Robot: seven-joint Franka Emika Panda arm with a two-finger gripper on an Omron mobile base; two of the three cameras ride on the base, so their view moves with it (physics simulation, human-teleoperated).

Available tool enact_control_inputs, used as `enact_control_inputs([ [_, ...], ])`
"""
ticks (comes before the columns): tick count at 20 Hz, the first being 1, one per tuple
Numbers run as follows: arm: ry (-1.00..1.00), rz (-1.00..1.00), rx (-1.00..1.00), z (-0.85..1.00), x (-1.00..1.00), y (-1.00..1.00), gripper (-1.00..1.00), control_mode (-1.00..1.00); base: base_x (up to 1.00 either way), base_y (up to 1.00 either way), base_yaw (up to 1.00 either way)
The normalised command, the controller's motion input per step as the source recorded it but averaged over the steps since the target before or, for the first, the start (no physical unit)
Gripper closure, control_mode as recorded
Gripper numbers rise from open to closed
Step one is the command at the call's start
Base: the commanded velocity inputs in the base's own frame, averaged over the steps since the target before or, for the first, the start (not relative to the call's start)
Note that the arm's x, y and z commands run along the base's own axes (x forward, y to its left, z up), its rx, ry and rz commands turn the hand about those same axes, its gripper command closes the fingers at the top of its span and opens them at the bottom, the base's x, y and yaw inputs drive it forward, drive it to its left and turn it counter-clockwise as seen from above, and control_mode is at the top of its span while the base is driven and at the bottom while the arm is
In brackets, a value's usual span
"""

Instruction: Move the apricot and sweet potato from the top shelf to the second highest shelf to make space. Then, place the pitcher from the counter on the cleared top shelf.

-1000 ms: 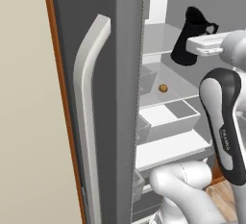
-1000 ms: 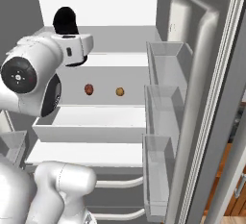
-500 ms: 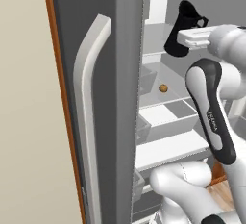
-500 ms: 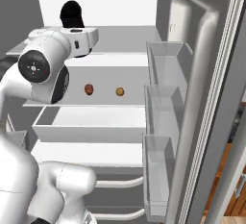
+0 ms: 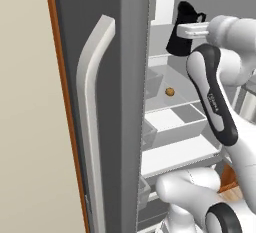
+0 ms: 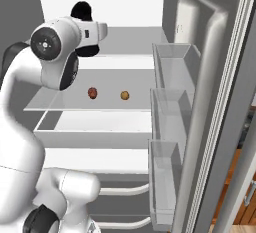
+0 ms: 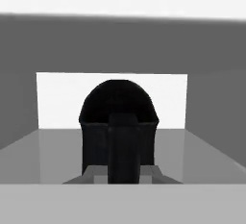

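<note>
My gripper (image 7: pixel 124 174) is shut on the side handle of the black pitcher (image 7: pixel 117 117), which stands upright over the top shelf (image 7: pixel 202 155) inside the open fridge. The pitcher's base is hidden, so I cannot tell if it rests on the panel. From the right base view the pitcher (image 6: pixel 81 13) shows behind my white hand, above the top shelf (image 6: pixel 132 42). One level down, the sweet potato (image 6: pixel 92 93) and the apricot (image 6: pixel 124 95) lie side by side on the second highest shelf (image 6: pixel 140 82). The apricot (image 5: pixel 170 91) also shows below the pitcher (image 5: pixel 181 34).
The open fridge door with three clear bins (image 6: pixel 172 72) stands close on the right. A grey drawer (image 6: pixel 90 127) sits under the second shelf. The open fridge door with its long pale handle (image 5: pixel 92 102) blocks the left. My own arm crosses in front of the shelves.
My arm has carried the pitcher further into the fridge, over the top shelf. The apricot and the sweet potato have stayed where they were.
</note>
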Motion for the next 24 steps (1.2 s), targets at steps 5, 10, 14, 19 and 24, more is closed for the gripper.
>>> enact_control_inputs([
  [5, 0.03, 0.01, 0.00, -0.01, 0.59, 0.02, 1.00, -1.00, 0.00, 0.00, 0.00],
  [10, 0.00, 0.02, 0.00, -0.14, 0.63, 0.09, 1.00, -1.00, 0.00, 0.00, 0.00],
  [14, 0.00, 0.01, 0.00, -0.26, 0.69, 0.11, 1.00, -1.00, 0.00, 0.00, 0.00],
  [19, 0.00, 0.01, 0.00, -0.29, 0.70, 0.07, 1.00, -1.00, 0.00, 0.00, 0.00],
  [24, 0.00, 0.01, 0.00, -0.29, 0.69, 0.03, 1.00, -1.00, 0.00, 0.00, 0.00],
])
